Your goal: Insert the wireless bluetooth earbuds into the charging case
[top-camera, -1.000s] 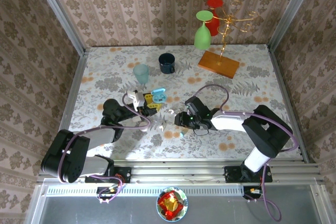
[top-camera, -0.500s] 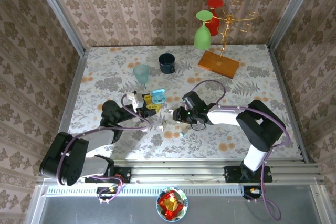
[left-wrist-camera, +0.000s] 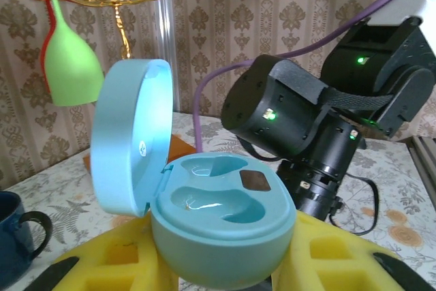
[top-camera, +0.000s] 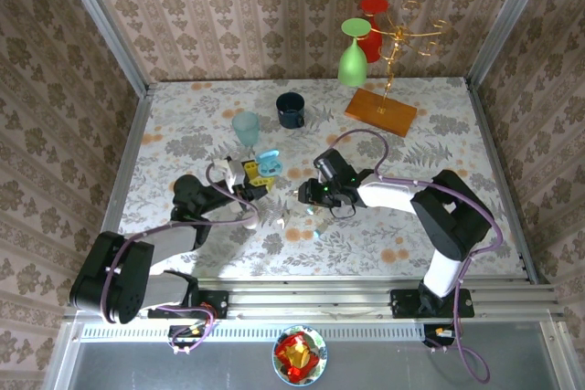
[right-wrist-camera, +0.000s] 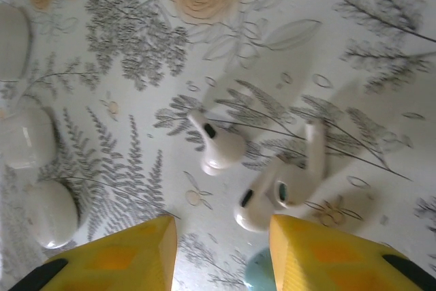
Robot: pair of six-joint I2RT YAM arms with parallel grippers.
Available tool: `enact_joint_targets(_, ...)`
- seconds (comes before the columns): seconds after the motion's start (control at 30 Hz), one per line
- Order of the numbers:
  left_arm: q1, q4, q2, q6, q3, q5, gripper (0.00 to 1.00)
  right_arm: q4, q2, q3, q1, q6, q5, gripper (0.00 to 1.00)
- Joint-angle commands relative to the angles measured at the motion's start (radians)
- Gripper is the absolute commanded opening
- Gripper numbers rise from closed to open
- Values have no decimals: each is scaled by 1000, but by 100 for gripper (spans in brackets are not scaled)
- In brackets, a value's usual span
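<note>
My left gripper is shut on the light-blue charging case, its yellow pads pressed on both sides. The lid stands open and both wells are empty. From above, the case sits left of centre with my left gripper under it. My right gripper hangs open just over the table, above the white wireless bluetooth earbuds. One earbud lies apart; two more lie touching, close to the right fingertip. Nothing sits between the fingers. My right gripper is close to the case.
White pebble-shaped cases lie left of the earbuds. A small pale-blue round thing lies under the right finger. At the back stand a teal cup, a dark blue mug and a gold rack on a wooden base with a green glass.
My right gripper has moved left and a little farther back, toward the case, and its jaws have narrowed slightly. The left gripper has kept the case about where it was.
</note>
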Motion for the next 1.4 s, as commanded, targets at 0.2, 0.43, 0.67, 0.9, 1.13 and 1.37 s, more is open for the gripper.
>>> enact_joint_targets(0.2,15,48,-24,4,-4,4,26,-24,-44,-64,20,40,20,42)
enact_joint_targets(0.43,14,48,-25,5,-10,-1,26,32,5,-45,29,61,-16,41)
enact_joint_targets(0.67,12,49,-25,7,-12,-1,26,5,30,0,27,37,-16,39)
enact_joint_targets(0.9,21,50,-37,36,-33,-57,26,-17,16,5,26,19,-6,39)
enact_joint_targets(1.13,66,50,-27,67,-36,-102,26,-187,-30,60,58,-99,143,42)
enact_joint_targets(1.37,178,50,-19,91,-38,-111,26,-458,-20,193,163,-233,493,44)
